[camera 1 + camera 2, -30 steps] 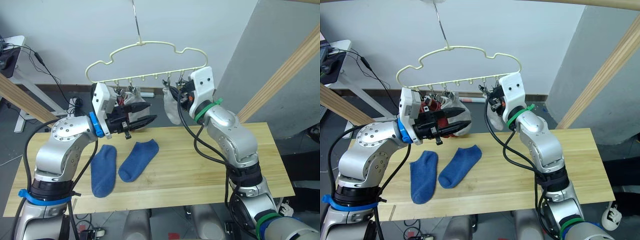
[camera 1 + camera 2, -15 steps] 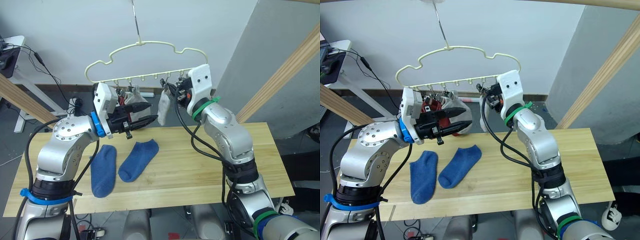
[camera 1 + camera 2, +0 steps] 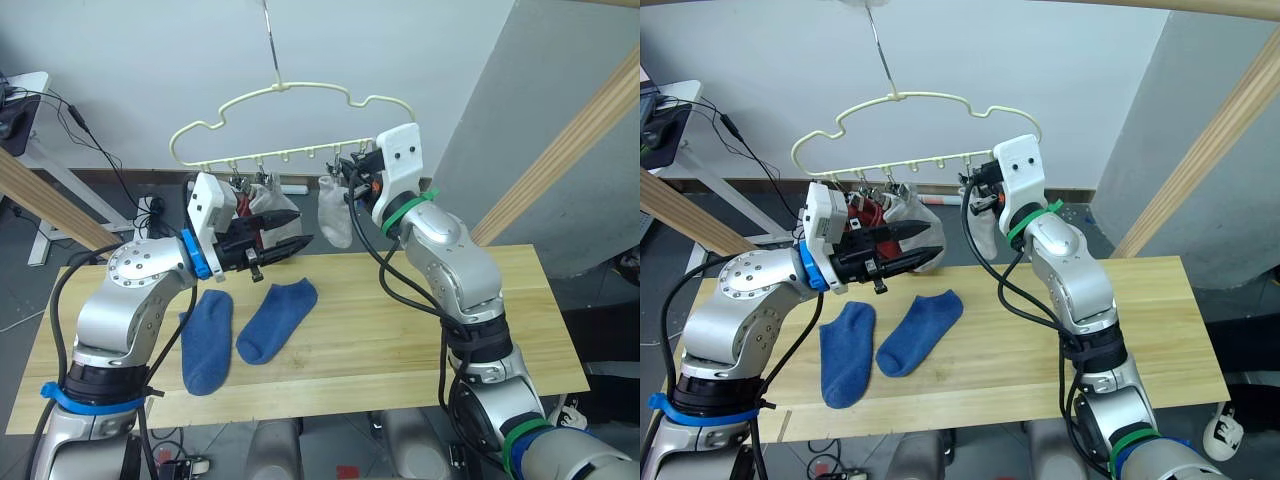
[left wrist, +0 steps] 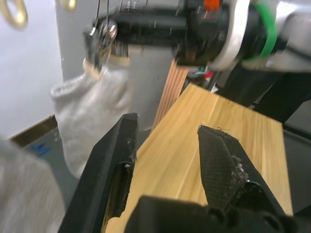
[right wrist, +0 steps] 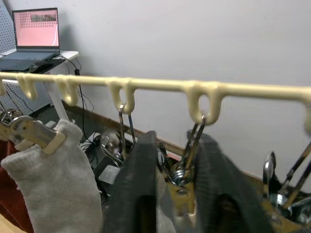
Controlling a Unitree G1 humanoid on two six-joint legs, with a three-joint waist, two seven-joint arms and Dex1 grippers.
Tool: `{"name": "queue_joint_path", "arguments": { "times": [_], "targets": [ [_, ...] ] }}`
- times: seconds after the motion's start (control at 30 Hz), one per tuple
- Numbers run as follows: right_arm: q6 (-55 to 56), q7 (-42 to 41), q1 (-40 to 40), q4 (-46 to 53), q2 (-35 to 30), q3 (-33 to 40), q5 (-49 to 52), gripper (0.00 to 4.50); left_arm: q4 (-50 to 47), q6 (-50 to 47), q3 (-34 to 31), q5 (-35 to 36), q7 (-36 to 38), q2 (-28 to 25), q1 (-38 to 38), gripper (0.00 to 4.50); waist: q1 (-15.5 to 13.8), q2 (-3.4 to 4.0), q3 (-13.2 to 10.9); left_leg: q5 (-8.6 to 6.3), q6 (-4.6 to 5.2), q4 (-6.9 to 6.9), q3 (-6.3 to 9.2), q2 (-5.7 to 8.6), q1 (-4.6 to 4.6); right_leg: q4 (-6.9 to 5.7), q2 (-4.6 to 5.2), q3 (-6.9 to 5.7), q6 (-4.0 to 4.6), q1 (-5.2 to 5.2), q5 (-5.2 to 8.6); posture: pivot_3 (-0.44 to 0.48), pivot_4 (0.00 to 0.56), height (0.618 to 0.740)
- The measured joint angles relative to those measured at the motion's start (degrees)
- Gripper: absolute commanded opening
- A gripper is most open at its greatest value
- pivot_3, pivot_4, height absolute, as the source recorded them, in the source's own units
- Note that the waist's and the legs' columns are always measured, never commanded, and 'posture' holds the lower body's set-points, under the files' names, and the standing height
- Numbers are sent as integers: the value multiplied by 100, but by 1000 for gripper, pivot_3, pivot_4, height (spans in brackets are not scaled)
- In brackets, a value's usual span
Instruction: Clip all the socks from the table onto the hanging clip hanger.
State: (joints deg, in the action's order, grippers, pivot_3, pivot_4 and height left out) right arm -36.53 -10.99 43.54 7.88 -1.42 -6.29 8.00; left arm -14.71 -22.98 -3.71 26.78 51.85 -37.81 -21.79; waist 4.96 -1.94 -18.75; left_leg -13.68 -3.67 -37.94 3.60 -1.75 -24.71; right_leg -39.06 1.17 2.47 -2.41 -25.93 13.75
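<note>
Hanger: the pale-yellow clip hanger [image 3: 290, 125] hangs by its hook above the far edge of the table [image 3: 400, 330], its row of silver clips along the lower bar.
Socks already up: we see dark red socks [image 3: 868, 215] and one light grey sock [image 3: 908, 208] bunched at the left clips, and a second grey sock [image 3: 335, 215] dangling further right.
Socks left: two blue socks [image 3: 245, 325] lie flat side by side on the left half of the table, well below the hanger.
Right gripper [image 5: 170, 179]: it is up at the bar, fingers close together around the clip [image 5: 187, 162] just right of the second grey sock's; we judge it is pinching that clip, but we cannot tell whether any cloth is seated in it.
Left gripper [image 4: 167, 160]: its fingers are partly open and hold nothing; it hangs in the air just left of the dangling grey sock, above the table.
Handling: the socks are light, soft and limp, so they will fold and droop. We would take a blue one by the cuff edge, leaving a short free margin to feed into a clip.
Risk: the hanger swings freely, so pushing a sock in could swing it away.
</note>
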Motion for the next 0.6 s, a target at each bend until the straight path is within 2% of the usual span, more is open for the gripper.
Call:
{"name": "queue_joint_path", "arguments": {
  "times": [0.03,0.13,0.3,0.53,0.6],
  "targets": [
    [4,0,3,-15,11,6,0,51,-11,64,3,-101,-34,-2,119,2214,2,1,1,0,0,1,0,0,0,0,0,0,0,0,0,-98,271,721],
    [5,-3,6,-60,17,44,-1,51,-19,285,215,-544,-274,15,644,2742,5,2,2,0,0,1,-2,0,1,0,2,3,1,0,-1,-103,276,721],
    [9,-4,28,-89,27,69,-2,51,691,669,1197,-1757,-968,501,1433,4276,-1,4,4,0,1,-2,0,1,1,-2,3,-1,9,0,-6,-121,277,721],
    [-7,-5,38,-95,61,64,-2,51,2418,1338,1494,-2737,-1852,1095,993,4302,-1,2,5,13,21,-9,-2,2,2,-3,0,-1,11,0,-24,-144,284,721],
    [-14,-4,38,-95,52,66,-2,51,2631,1552,1513,-2797,-1867,1181,881,3932,2,2,8,15,22,-10,-2,1,4,-4,1,0,11,2,-27,-150,282,721]
  ]
}}
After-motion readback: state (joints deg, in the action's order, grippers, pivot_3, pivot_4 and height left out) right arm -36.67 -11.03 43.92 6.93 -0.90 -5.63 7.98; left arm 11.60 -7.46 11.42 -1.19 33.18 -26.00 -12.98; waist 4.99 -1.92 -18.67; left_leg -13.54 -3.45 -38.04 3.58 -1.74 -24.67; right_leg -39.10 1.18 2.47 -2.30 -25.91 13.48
